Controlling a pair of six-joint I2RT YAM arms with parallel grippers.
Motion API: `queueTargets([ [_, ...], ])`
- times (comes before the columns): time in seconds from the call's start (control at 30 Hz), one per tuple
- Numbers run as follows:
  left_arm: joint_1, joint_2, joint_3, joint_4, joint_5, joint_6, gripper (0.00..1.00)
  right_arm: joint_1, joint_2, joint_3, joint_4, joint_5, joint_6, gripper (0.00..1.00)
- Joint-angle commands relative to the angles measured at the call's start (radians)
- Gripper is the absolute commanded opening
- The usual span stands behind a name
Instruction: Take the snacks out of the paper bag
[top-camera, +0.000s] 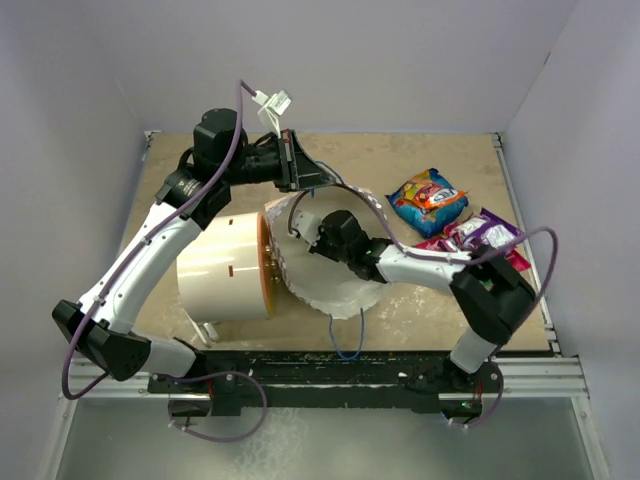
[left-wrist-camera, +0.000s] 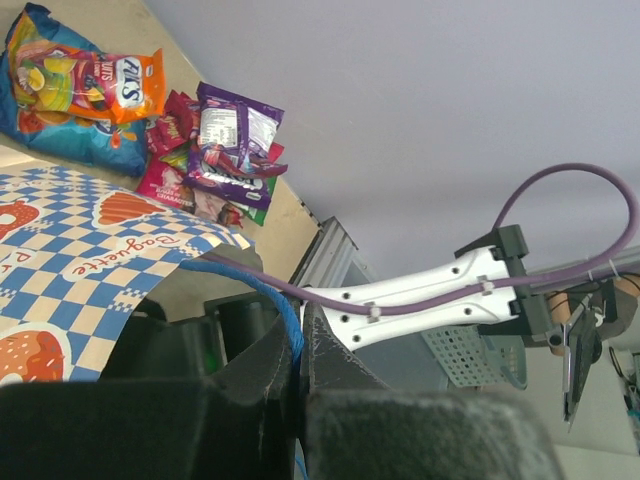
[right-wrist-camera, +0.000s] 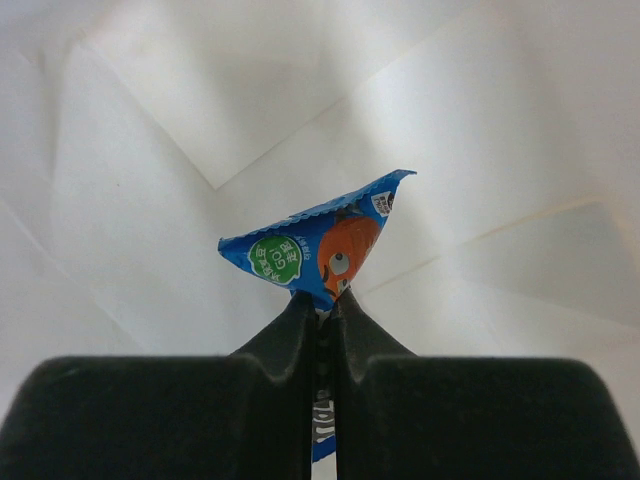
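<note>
The blue snack packet (right-wrist-camera: 318, 250) is pinched across its middle in the right end effector (right-wrist-camera: 322, 298), whose jaws are pressed together on the foil with barely a slit between them. The packet stands up past the fingertips, its crimped top edge lying crosswise to the jaws and slanting upward to one side. Around it only the white inner walls of the paper bag (right-wrist-camera: 150, 120) are seen, so the grip is judged to sit well inside the bag, with the mouth lying behind the end effector, back along its own forearm. The coming move is therefore judged to turn on a straight withdrawal rearward along that line, so that the packet is not dragged against the paper. Further behind, close beside the forearm, the snacks already out (top-camera: 455, 218) are heaped on the desk (top-camera: 420, 300), close to the bag. Beyond and above the right end effector, the left end effector (left-wrist-camera: 297, 352) is closed on the blue cord handle (left-wrist-camera: 258, 285), by which the rim is held up. The right arm alone is in reach of the packet. A white cylinder (top-camera: 220, 268) lies just beside the bag, on the side away from the heap.
</note>
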Motion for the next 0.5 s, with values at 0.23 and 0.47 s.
queueTargets([
  [0.23,0.005,-0.013,0.033,-0.004,-0.062,-0.029,0.00,-0.002,-0.497,-0.108,-0.147,-0.211,0.021,0.03],
  [0.47,0.006,0.012,0.035,0.021,-0.071,-0.066,0.00,-0.001,-0.831,-0.120,-0.285,-0.269,0.039,0.00],
])
